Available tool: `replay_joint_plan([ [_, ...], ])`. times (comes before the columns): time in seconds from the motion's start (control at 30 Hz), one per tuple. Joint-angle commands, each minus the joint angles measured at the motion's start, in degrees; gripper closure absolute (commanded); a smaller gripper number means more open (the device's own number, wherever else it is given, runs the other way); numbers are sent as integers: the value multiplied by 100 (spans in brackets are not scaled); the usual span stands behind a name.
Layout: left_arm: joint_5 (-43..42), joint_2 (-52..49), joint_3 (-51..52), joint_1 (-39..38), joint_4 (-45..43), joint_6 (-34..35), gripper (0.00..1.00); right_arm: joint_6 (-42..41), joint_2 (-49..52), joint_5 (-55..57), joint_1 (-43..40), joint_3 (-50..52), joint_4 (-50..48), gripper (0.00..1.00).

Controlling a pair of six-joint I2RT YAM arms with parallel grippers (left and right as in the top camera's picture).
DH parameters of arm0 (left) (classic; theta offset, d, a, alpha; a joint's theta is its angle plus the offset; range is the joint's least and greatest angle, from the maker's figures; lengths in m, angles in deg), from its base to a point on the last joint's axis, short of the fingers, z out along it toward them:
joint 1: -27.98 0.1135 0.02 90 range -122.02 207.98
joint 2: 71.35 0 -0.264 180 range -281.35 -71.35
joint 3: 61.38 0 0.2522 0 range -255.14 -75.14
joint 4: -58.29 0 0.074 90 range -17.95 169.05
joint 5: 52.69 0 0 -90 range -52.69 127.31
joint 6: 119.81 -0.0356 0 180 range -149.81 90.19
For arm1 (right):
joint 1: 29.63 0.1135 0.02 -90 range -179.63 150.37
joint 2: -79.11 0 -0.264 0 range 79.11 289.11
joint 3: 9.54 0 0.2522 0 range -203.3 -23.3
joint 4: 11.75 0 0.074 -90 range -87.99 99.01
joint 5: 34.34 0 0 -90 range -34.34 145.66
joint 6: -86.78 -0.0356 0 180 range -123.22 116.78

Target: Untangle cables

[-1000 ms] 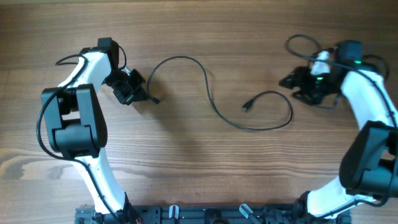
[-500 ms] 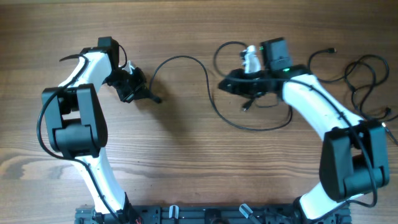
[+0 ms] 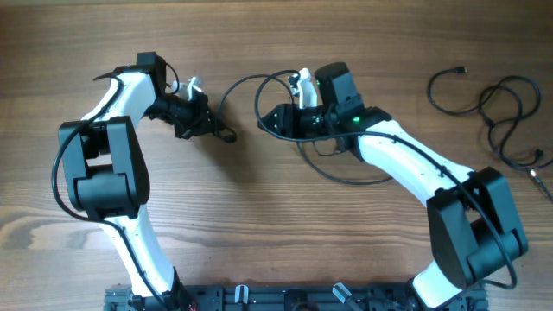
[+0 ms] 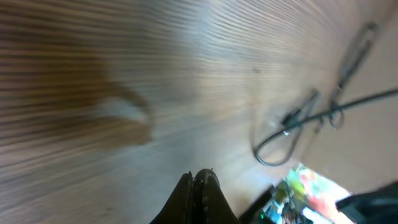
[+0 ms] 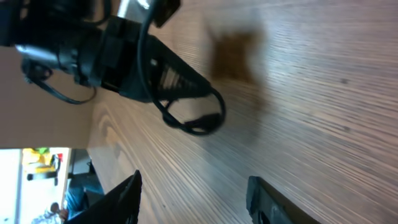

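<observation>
A brown wood-grain table [image 3: 259, 242] fills the overhead view. On the left, the left gripper [image 3: 220, 131] lies low over the boards with its fingers [image 4: 200, 186] pressed together, pinching the end of the long cable [image 3: 246, 80]. In the right wrist view that cable curls in a small loop [image 5: 198, 130] right at the fingertips. From the left gripper the cord climbs away in an arc and then passes under the right gripper [image 3: 272, 121]. It sweeps on beneath that arm in a wide bend [image 3: 346, 179]. The right gripper faces the left one from close by, jaws spread wide and holding nothing, its two fingers [image 5: 127, 196] well apart. Far behind the right gripper, near the table's right edge, the other cables [image 3: 497, 108] lie in loose overlapping curls.
</observation>
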Motion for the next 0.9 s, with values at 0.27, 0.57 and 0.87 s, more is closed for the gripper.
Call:
replay_joint_plan([
  [0.27, -713, -55, 15, -81, 70, -629, 96, -1141, 254, 479, 402, 48, -684, 30],
  [0.57, -708, -55, 15, -498, -37, -743, 96, -1526, 380, 894, 549, 48, -1058, 19],
  [0.87, -708, -55, 15, -758, -81, -914, 96, -1722, 380, 1276, 546, 48, -1266, 18],
])
